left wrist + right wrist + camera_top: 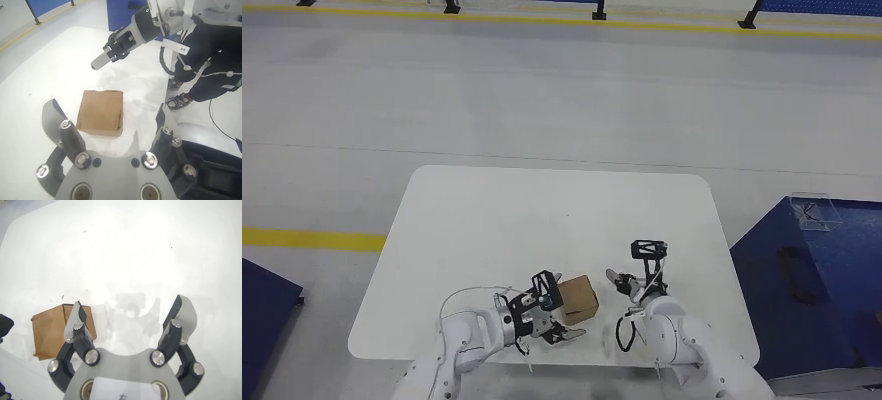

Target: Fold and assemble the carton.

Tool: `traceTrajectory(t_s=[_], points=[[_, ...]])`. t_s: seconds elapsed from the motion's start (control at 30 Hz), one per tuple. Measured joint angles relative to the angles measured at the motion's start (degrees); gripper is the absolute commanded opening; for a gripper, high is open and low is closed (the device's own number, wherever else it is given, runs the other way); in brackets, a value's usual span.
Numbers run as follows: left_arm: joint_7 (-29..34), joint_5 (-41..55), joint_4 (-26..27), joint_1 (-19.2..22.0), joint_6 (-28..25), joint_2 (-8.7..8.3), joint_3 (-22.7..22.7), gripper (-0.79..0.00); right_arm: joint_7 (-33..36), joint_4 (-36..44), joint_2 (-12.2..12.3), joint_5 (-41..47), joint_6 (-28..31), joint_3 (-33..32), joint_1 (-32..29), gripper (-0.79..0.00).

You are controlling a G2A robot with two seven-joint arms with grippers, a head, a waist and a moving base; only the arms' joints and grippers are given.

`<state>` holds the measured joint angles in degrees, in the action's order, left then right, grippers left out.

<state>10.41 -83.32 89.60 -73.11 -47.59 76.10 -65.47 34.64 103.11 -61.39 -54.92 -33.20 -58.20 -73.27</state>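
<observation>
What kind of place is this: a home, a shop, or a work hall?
Probably a large test hall or lab. The floor is wide and bare with a yellow line, blue panels stand on black feet at its far edge, and a white table bears the carton.

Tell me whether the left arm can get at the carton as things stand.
Probably yes: the left gripper is open, the carton sits on the table right ahead of it, and nothing lies between them.
</observation>
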Motion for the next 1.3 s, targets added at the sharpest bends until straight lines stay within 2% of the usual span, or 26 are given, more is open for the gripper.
traceTrajectory(t_s=[0.17, 0.33, 0.43, 0.53, 0.7, 1.27, 1.3], points=[[-3.1, -1.3, -4.6, 1.5, -0.5, -0.32, 0.4, 0.000, 0.4, -2.9, -1.3, -4.4, 0.2, 4.9, 2.7, 0.000], [-5.1, 4.2, -12.2, 5.9, -1.4, 0.22, 1.6, 0.000, 0.9, -5.3, -2.3, -8.4, 0.3, 7.9, 3.8, 0.000], [-4.4, 4.0, -14.2, 7.8, -1.0, 0.41, 3.0, 0.000, 1.0, -5.2, -2.7, -8.0, 1.1, 7.9, 3.9, 0.000], [-3.6, 2.1, -14.5, 8.5, 0.7, 0.51, 4.4, 0.000, 1.0, -4.5, -2.8, -6.8, 3.2, 7.1, 3.4, 0.000], [-4.1, 2.2, -15.5, 9.3, 0.4, 0.53, 5.6, 0.000, 0.9, -4.1, -2.9, -7.2, 3.9, 5.7, 2.6, 0.000], [-6.8, 1.8, -14.4, 8.4, 1.7, -0.39, 5.9, 0.000, 2.1, -3.1, -4.0, -10.4, 4.4, 3.7, 1.0, 0.000], [-6.9, 1.8, -14.4, 8.4, 1.9, -0.40, 6.0, -0.018, 2.2, -3.0, -4.0, -10.5, 4.5, 3.5, 0.9, 0.000]])
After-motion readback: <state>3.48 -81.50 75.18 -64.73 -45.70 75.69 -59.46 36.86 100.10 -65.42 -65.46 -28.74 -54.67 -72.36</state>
